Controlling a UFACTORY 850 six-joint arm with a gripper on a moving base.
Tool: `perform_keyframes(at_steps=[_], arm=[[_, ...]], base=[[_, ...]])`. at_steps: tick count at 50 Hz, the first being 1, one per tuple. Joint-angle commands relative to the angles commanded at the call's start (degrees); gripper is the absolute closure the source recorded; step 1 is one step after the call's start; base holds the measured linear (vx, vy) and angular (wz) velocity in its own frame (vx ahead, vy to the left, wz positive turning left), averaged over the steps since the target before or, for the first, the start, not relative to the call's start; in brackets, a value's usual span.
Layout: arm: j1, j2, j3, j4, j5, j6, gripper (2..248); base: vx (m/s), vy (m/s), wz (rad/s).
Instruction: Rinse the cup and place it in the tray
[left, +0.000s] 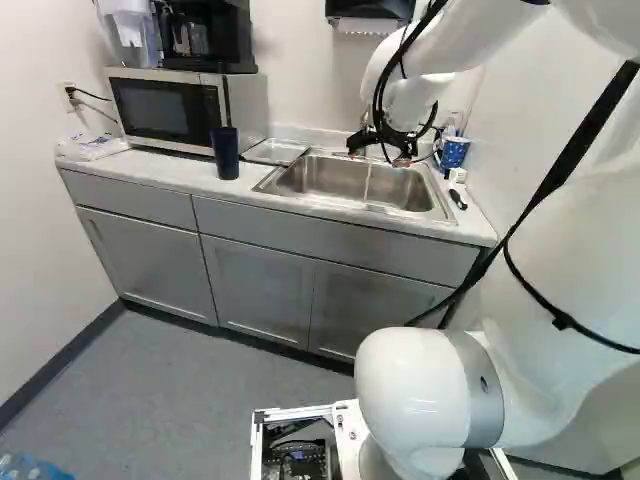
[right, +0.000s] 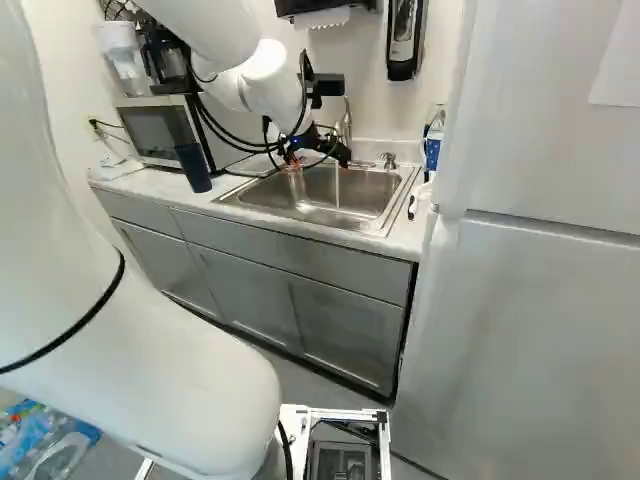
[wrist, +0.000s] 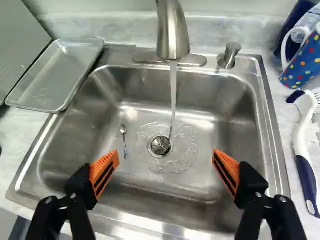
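Orange-padded black fingers (wrist: 103, 170), spread and empty, could topple the tall dark-blue cup (left: 225, 155) left of the steel sink (wrist: 227, 110) by approaching off-centre.

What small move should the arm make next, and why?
Probably swing the open gripper from above the sink toward the dark blue cup by the microwave, ready to grasp it: water is running, yet no cup is in the gripper or the sink.

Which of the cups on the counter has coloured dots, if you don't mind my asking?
The blue cup beside the sink, at the right of the left base view; the other cup, in front of the microwave, is plain dark.
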Motion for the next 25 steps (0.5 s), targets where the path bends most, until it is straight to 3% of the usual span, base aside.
perform_keyframes(at_steps=[25], arm=[[0.8,0.1,0.1,0.0,0.0,0.0,3]], base=[[0.000,0.000,0.000]])
